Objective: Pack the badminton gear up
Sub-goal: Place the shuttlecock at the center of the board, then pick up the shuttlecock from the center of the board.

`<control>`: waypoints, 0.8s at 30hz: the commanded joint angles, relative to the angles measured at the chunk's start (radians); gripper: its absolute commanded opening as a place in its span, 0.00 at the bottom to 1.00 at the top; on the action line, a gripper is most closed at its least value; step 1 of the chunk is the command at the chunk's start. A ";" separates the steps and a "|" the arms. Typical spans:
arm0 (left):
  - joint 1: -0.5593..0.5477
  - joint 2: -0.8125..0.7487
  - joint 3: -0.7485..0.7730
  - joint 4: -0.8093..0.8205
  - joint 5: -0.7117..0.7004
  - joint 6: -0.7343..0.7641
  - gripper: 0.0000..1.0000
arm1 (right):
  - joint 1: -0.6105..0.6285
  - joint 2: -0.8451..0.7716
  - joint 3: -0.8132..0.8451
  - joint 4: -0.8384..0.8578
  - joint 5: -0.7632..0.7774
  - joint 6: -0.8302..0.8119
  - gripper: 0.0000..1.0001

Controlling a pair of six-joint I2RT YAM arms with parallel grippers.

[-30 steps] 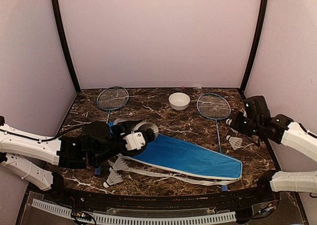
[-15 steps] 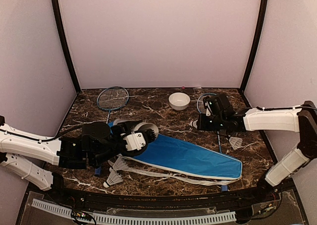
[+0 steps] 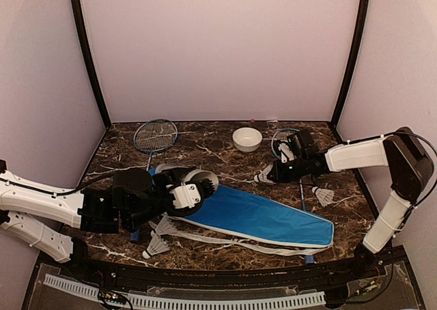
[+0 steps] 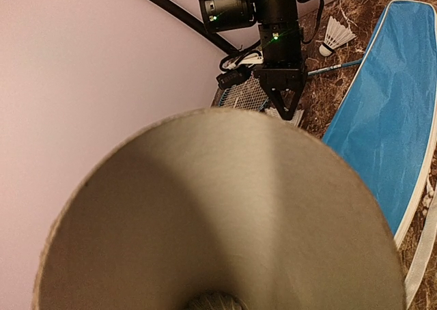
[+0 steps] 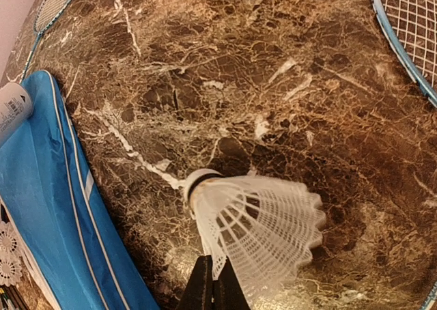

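right gripper [image 3: 274,174]: clenched on 1 shuttlecock [image 5: 254,222], its 2 fingers pressed together on the near edge of the feather skirt

held shuttlecock: sideways in the pinch, with the cork tip toward the left arm's side and the skirt fanning the other way. It's over bare marble between the white bowl [image 3: 247,138] and the racket cover [image 3: 266,218], clear of both. Can't tell if it's actually resting on the table [image 3: 225,161].

left gripper [image 3: 186,191]: wrapped around the white tube [image 3: 199,179], held up over the left-middle of the table

white tube: on its side above the left end of the racket cover, open mouth aimed across at the right arm. That mouth fills most of the left wrist view.

shuttlecock vs tube: well apart. The held shuttlecock sits out in front of the tube's mouth, to the right of it.

racket cover: flat on the marble, running diagonally from the tube down to the near-right, with a white strap trailing along its near edge

loose shuttlecocks: 3 on the table. 1 [image 3: 324,196] is on the right, just beside a racket shaft, and 2 [image 3: 164,226] [image 3: 156,245] are near the left gripper by the strap.

rackets: 2. 1 [image 3: 155,135] is at the far left, the other [image 5: 410,23] at the far right with its head partly under the right arm.
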 commanded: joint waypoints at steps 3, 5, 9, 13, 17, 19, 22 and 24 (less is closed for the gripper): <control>-0.002 -0.008 -0.019 -0.047 -0.023 -0.051 0.45 | -0.014 0.002 0.034 -0.030 -0.002 -0.001 0.37; -0.002 -0.010 -0.019 -0.046 -0.022 -0.050 0.45 | -0.017 -0.024 0.031 -0.053 0.005 -0.006 0.51; -0.002 -0.010 -0.019 -0.047 -0.018 -0.051 0.46 | -0.021 -0.124 0.031 -0.152 0.046 -0.031 0.64; -0.005 -0.010 -0.020 -0.049 -0.020 -0.049 0.46 | -0.048 -0.228 0.022 -0.318 0.174 -0.046 0.67; -0.008 -0.012 -0.020 -0.048 -0.017 -0.049 0.46 | -0.106 -0.287 0.025 -0.512 0.354 -0.048 0.65; -0.008 -0.012 -0.020 -0.047 -0.015 -0.049 0.45 | -0.125 -0.274 0.039 -0.579 0.421 -0.070 0.65; -0.010 -0.012 -0.020 -0.047 -0.015 -0.050 0.45 | -0.131 -0.219 0.079 -0.652 0.483 -0.113 0.63; -0.010 -0.013 -0.020 -0.049 -0.017 -0.049 0.45 | -0.130 -0.172 0.108 -0.690 0.515 -0.137 0.61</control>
